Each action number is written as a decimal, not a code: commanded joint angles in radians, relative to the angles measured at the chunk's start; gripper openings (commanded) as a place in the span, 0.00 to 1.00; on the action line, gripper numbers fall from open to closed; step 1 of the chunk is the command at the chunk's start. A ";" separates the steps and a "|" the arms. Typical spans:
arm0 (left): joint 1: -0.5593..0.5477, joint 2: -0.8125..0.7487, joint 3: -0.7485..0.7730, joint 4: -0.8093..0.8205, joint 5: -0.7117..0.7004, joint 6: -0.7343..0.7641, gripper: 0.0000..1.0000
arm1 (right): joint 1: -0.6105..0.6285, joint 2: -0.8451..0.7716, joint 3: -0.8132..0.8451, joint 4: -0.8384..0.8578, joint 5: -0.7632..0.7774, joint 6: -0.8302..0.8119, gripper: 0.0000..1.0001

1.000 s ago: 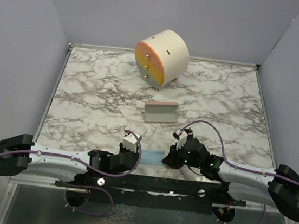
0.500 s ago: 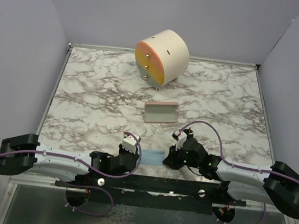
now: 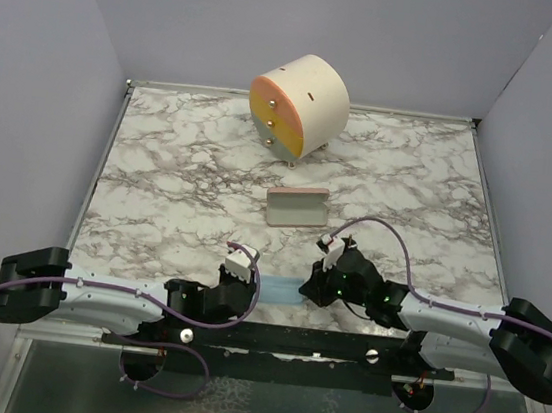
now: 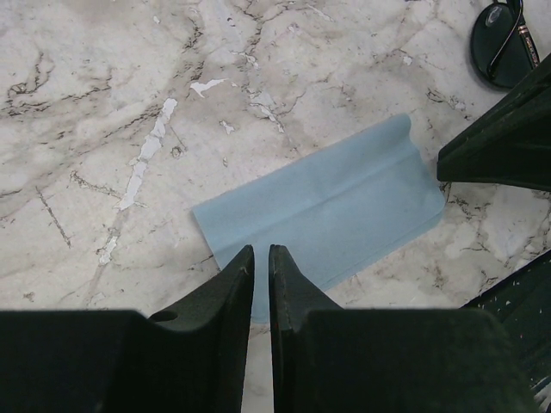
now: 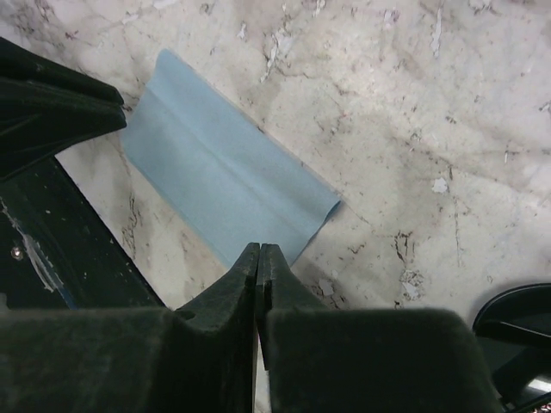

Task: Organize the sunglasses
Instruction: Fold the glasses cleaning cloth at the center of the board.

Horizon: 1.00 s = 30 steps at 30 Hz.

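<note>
The sunglasses (image 4: 502, 43) show in both wrist views, in the left one as one round black lens at the top right corner, behind the right arm's dark body. In the top view that arm hides them. A light blue cloth (image 3: 281, 290) lies folded and flat on the marble between both grippers. My left gripper (image 4: 261, 249) hovers over the cloth's (image 4: 323, 206) near edge, with a slim gap between its fingers and nothing in it. My right gripper (image 5: 259, 248) is shut and empty, its tips over the opposite edge of the cloth (image 5: 219, 176).
A pink oblong case (image 3: 296, 208) lies mid-table beyond the grippers. A round cream drawer unit (image 3: 299, 104) with an orange front stands at the back. A black crossbar (image 3: 290, 341) runs along the near edge. Grey walls close in both sides.
The right gripper's jaws have closed fully and it has crept slightly left toward the cloth. The left gripper and the cloth have stayed put.
</note>
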 commanded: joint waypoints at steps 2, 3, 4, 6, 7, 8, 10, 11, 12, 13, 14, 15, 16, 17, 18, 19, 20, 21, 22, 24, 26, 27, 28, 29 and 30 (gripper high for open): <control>-0.006 0.001 -0.004 0.023 -0.028 0.009 0.16 | 0.006 0.019 0.066 0.011 0.071 -0.029 0.01; -0.006 0.003 -0.002 0.024 -0.026 0.009 0.16 | 0.007 0.033 0.073 0.017 0.074 -0.035 0.01; -0.006 0.005 -0.003 0.027 -0.023 0.008 0.16 | 0.007 0.052 0.083 0.021 0.076 -0.039 0.01; -0.007 0.008 -0.005 0.033 -0.022 0.006 0.16 | 0.006 0.087 0.097 0.035 0.073 -0.044 0.01; -0.006 0.008 -0.007 0.032 -0.022 0.005 0.16 | 0.006 0.103 0.103 0.041 0.067 -0.045 0.01; -0.007 0.010 -0.006 0.034 -0.021 0.003 0.16 | 0.005 0.116 0.106 0.050 0.066 -0.045 0.01; -0.006 0.009 -0.010 0.037 -0.017 0.002 0.16 | 0.006 0.140 0.108 0.061 0.062 -0.044 0.01; -0.006 0.008 -0.010 0.038 -0.017 0.001 0.16 | 0.006 0.149 0.110 0.061 0.058 -0.042 0.01; -0.006 0.007 -0.012 0.036 -0.016 -0.001 0.16 | 0.006 0.156 0.110 0.058 0.052 -0.043 0.01; -0.006 0.006 -0.013 0.034 -0.016 -0.002 0.16 | 0.006 0.157 0.108 0.057 0.046 -0.042 0.01; -0.005 0.003 -0.014 0.030 -0.018 -0.003 0.16 | 0.006 0.155 0.103 0.057 0.036 -0.043 0.01; -0.006 -0.001 -0.016 0.030 -0.017 -0.005 0.16 | 0.006 0.152 0.097 0.059 0.026 -0.040 0.01; -0.006 -0.004 -0.019 0.029 -0.016 -0.006 0.16 | 0.007 0.146 0.089 0.061 0.019 -0.037 0.01; -0.006 -0.009 -0.020 0.030 -0.017 -0.006 0.16 | 0.007 0.139 0.082 0.064 0.011 -0.032 0.01; -0.006 -0.011 -0.022 0.031 -0.017 -0.006 0.16 | 0.007 0.133 0.074 0.067 0.005 -0.027 0.01; -0.006 -0.014 -0.023 0.030 -0.017 -0.006 0.17 | 0.006 0.126 0.065 0.067 0.001 -0.022 0.01; -0.007 -0.014 -0.023 0.029 -0.017 -0.006 0.17 | 0.007 0.119 0.059 0.066 -0.004 -0.017 0.01; -0.006 -0.014 -0.025 0.027 -0.015 -0.006 0.17 | 0.007 0.112 0.052 0.066 -0.006 -0.013 0.01; -0.006 -0.013 -0.024 0.024 -0.016 -0.008 0.17 | 0.007 0.106 0.045 0.063 -0.007 -0.009 0.01; -0.006 -0.013 -0.026 0.018 -0.015 -0.012 0.17 | 0.006 0.097 0.033 0.061 -0.014 -0.001 0.01; -0.006 -0.014 -0.026 0.016 -0.016 -0.014 0.17 | 0.007 0.097 0.020 0.067 -0.024 0.005 0.01; -0.006 -0.015 -0.025 0.016 -0.016 -0.015 0.17 | 0.008 0.101 0.015 0.069 -0.027 0.008 0.01; -0.006 -0.015 -0.024 0.015 -0.016 -0.015 0.17 | 0.007 0.104 0.012 0.072 -0.030 0.010 0.01; -0.006 -0.016 -0.026 0.017 -0.016 -0.016 0.17 | 0.008 0.107 0.010 0.074 -0.033 0.012 0.01; -0.006 -0.016 -0.025 0.017 -0.016 -0.016 0.17 | 0.009 0.112 0.011 0.072 -0.035 0.012 0.01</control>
